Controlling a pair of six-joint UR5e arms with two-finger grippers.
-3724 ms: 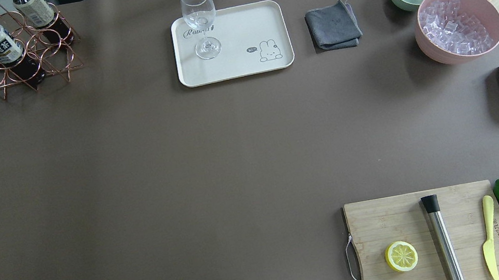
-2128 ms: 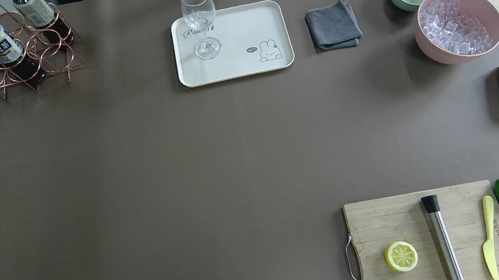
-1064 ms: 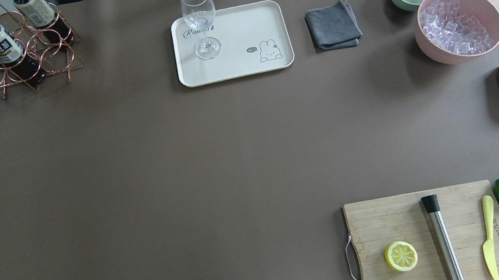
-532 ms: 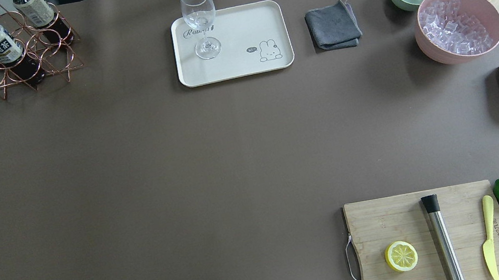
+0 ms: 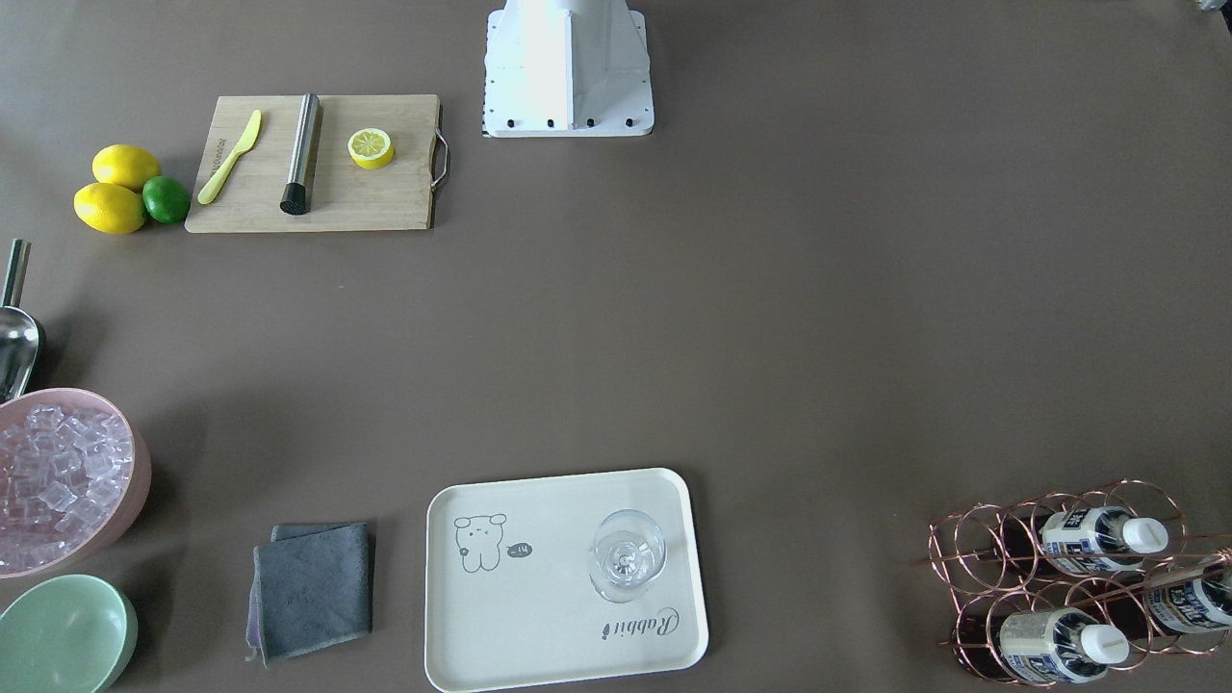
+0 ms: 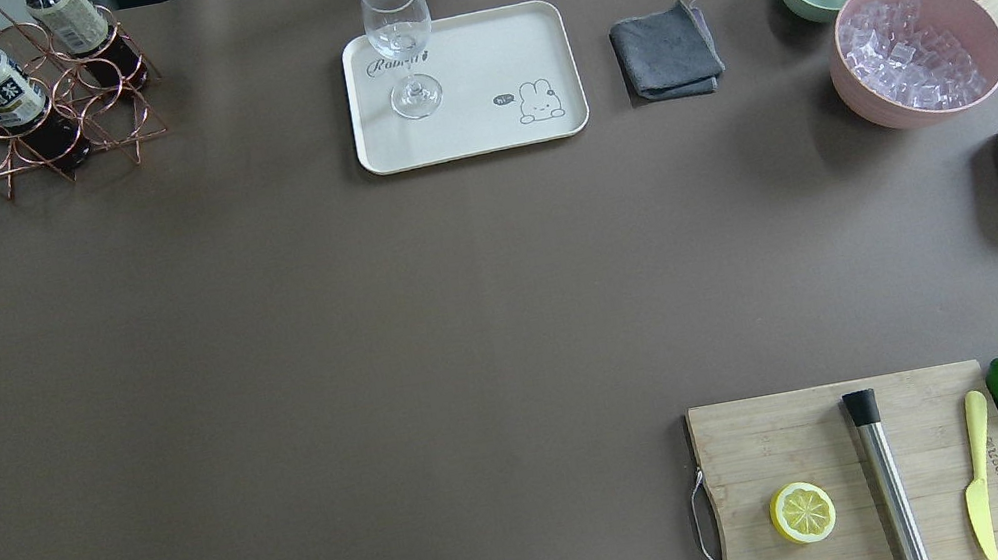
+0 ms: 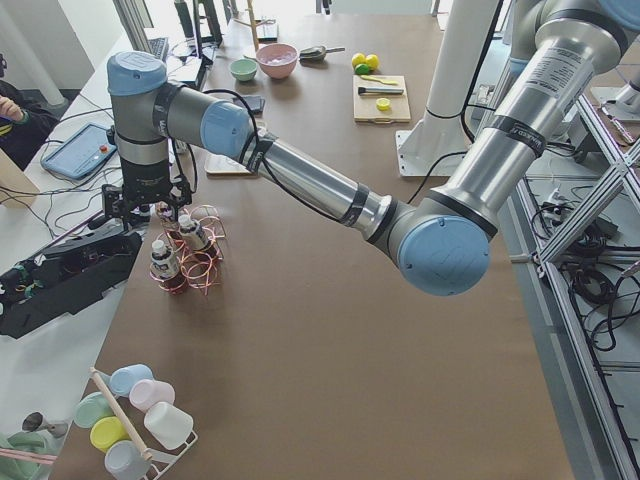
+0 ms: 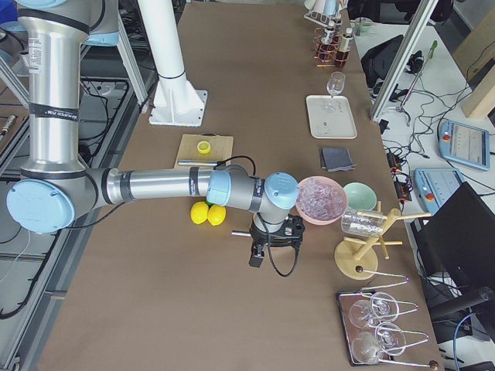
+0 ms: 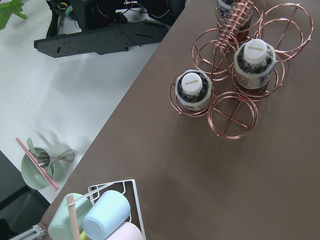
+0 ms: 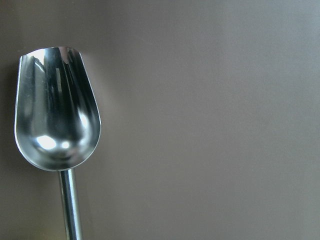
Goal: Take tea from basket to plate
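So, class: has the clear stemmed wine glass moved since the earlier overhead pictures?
No. The wine glass stands at the same spot on the cream rectangular tray, foot just below its "Rabbit" lettering.

Bright even light, soft shadows beside the pink bowl (image 6: 866, 107), glare on the scoop (image 10: 55, 115)

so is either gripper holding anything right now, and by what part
Nothing seems held. All three tea bottles stand in the basket below the left gripper, and the scoop lies on the table by the right gripper.
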